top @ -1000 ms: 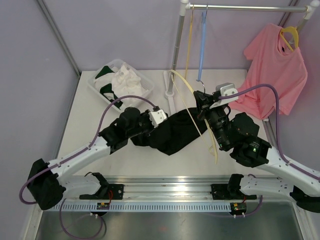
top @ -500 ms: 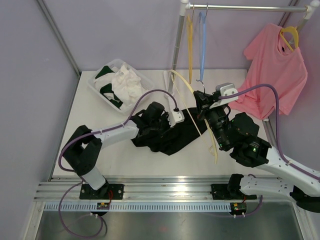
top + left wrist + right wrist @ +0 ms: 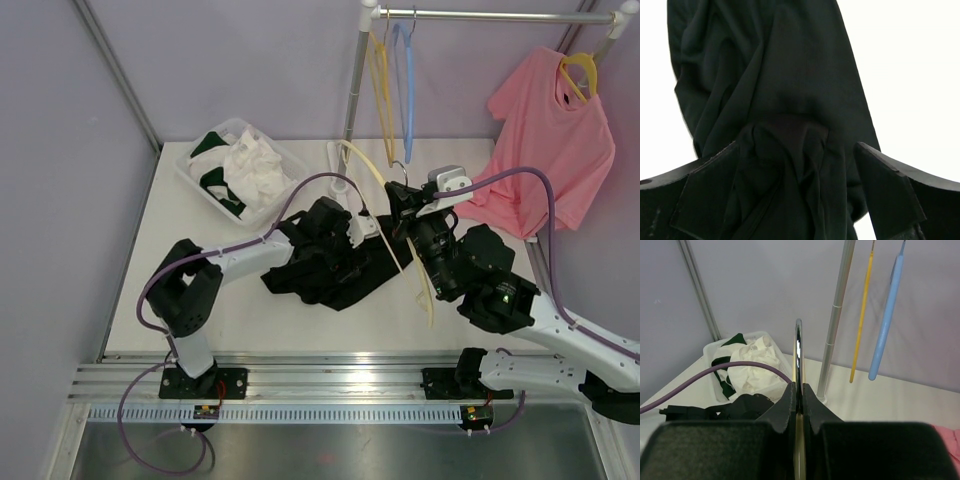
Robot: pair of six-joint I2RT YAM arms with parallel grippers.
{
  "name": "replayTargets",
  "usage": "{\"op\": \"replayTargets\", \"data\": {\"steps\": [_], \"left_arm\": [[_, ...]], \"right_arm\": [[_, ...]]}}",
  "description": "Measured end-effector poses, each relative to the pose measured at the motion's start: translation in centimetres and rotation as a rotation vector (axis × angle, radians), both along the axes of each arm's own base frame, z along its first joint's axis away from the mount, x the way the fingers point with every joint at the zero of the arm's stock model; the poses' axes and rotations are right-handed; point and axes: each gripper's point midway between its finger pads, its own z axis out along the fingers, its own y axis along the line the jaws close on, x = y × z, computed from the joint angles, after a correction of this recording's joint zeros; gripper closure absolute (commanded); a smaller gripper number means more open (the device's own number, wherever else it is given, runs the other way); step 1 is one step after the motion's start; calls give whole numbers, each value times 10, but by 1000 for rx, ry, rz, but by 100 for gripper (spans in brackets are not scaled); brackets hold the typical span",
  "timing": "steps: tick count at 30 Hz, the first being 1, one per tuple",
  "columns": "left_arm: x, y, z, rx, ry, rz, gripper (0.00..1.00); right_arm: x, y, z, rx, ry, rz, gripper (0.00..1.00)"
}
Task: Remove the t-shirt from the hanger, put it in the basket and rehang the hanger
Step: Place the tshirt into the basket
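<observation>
Left wrist view: my left tool (image 3: 795, 187) stands wide apart, a finger on either side of the black t-shirt (image 3: 775, 75) and gripping nothing. The shirt lies crumpled on the counter (image 3: 190, 270). My right tool (image 3: 798, 392) is clamped on the hanger (image 3: 798, 347) by its neck. One pale arm crosses the shirt's right edge, and I cannot tell if it is free.

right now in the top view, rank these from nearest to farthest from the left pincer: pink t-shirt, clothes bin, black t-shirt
From the left pincer, open over the cloth:
1. black t-shirt, directly under it, mid-table.
2. clothes bin, at the back left of the table.
3. pink t-shirt, hanging at the far right end of the rail.
</observation>
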Motion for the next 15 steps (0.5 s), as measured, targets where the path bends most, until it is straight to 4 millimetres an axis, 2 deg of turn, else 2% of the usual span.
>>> {"op": "replayTargets", "data": {"steps": [6, 15], "left_arm": [[4, -23, -11, 39, 73, 44, 1], [-17, -21, -37, 149, 147, 115, 1]], "right_arm": [[2, 2, -4, -22, 2, -7, 100], [-4, -9, 1, 6, -6, 0, 100]]}}
